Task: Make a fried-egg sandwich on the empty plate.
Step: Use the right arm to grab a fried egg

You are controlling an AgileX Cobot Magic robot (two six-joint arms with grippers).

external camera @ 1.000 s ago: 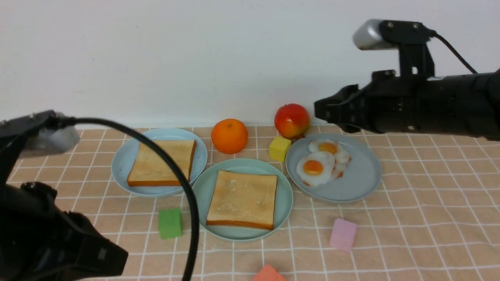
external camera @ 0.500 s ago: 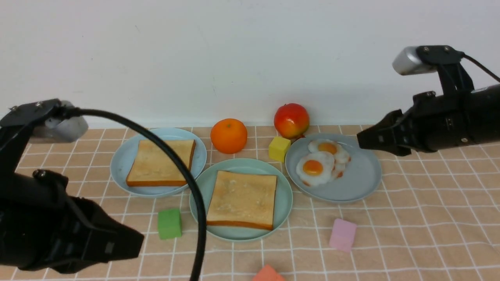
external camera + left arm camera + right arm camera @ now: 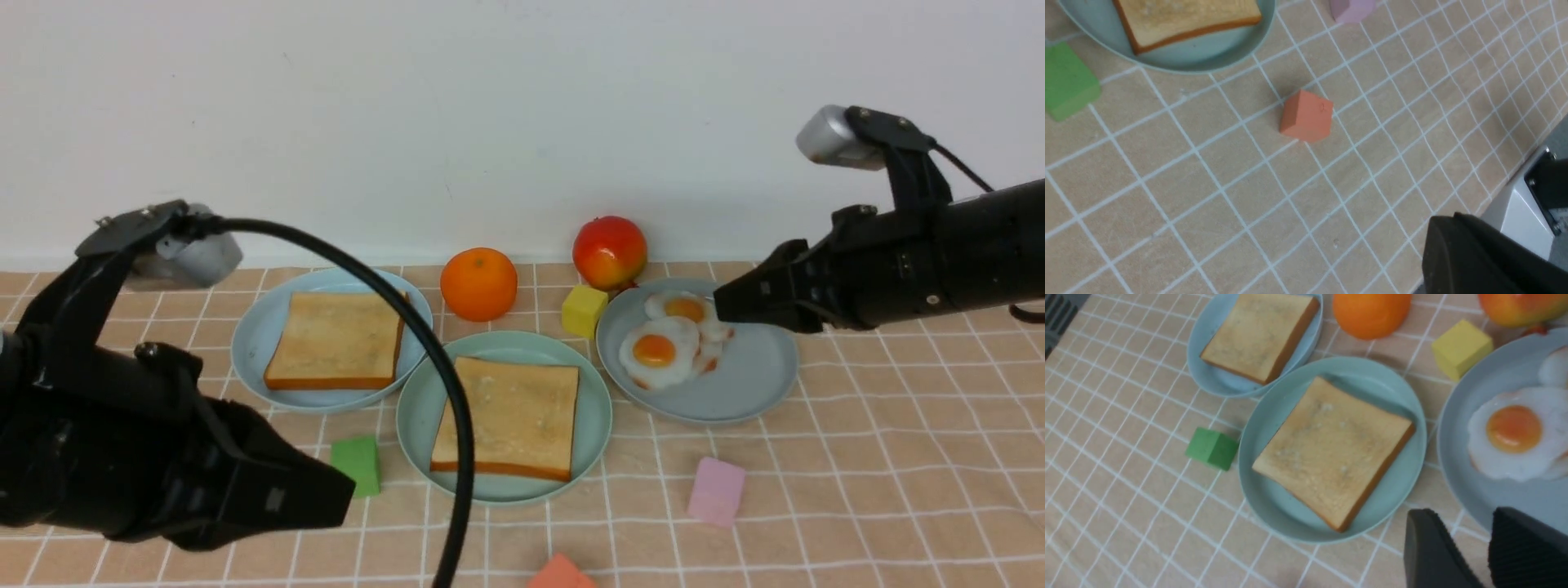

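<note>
One square golden-tan toast slice with a darker brown crust lies flat on the round mint-green plastic plate, near the middle of the table, its top face uncovered. A second toast slice of the same kind lies on a round pale sky-blue plate to the left and a little farther back, the two plates' rims close together. To the right, a round grey-blue plate holds two white fried eggs with orange yolks, one overlapping the other.

Behind the plates sit a round orange fruit, a red-and-yellow apple and a small yellow cube. In front lie a green cube, a pink cube and an orange-red cube, all on a peach tablecloth with a white grid.

The black right gripper reaches in from the right, its tip above the grey-blue plate beside the eggs, its jaws spread and empty. The black left gripper hangs high at the front left, near the green cube, its jaws pressed together on nothing.
</note>
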